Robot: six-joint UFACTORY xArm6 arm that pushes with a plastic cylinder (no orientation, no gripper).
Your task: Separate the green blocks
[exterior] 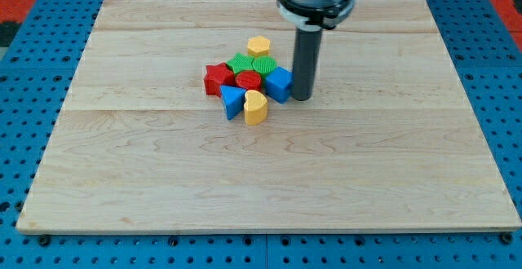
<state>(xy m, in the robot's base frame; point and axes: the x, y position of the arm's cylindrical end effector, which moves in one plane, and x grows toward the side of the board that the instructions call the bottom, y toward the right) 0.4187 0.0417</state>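
Pale wood fills most of the view: the tabletop sits on a blue pegboard, and every block is bunched into one tight cluster a little above the centre. This arm carries no claw at all, so there is no open or closed to report; it ends in a dark rod, and my tip rests just beside the blue cube, on the cluster's right edge.

Both task pieces are in the upper part of the heap. A green round block touches a second green block to its left (this one is a star). A yellow hexagon sits above them, a red star and a red round block below, then a blue triangle and a yellow heart at the bottom.

My worry is the crowding. Pushing leftward from here would likely shove the blue cube into the pile and carry both greens together instead of parting them. Wedging between them risks clipping the hexagon, since the gap looks nonexistent.
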